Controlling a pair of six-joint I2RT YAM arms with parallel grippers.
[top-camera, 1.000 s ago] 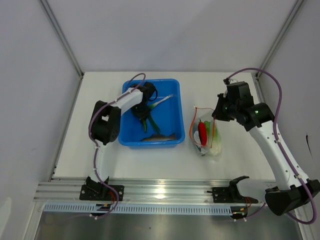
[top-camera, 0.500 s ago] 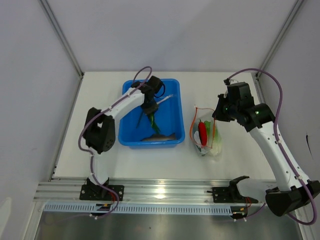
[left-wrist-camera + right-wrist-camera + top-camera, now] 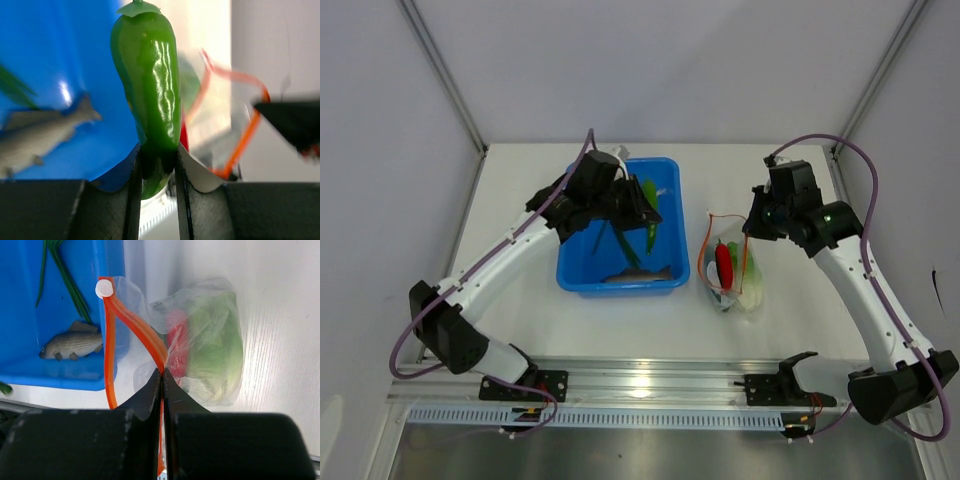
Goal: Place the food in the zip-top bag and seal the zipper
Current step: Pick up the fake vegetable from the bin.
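One green pepper (image 3: 147, 75) sits pinched in my left gripper (image 3: 157, 155) above the blue bin (image 3: 575, 275), while my right gripper (image 3: 161, 377) clamps the orange zipper (image 3: 132, 320) to hold the bag (image 3: 220, 305), upright beside the bin, open for it.

One high overview, two close wrist views
The top camera looked down from above and behind the arm bases over the whole surface (image 3: 720, 175). The left wrist camera sat close behind the left end effector (image 3: 157, 160), facing across the blue bin (image 3: 50, 65) toward the zip-top bag (image 3: 225, 120) — the right one, behind the right end effector (image 3: 162, 380), looked down on both.
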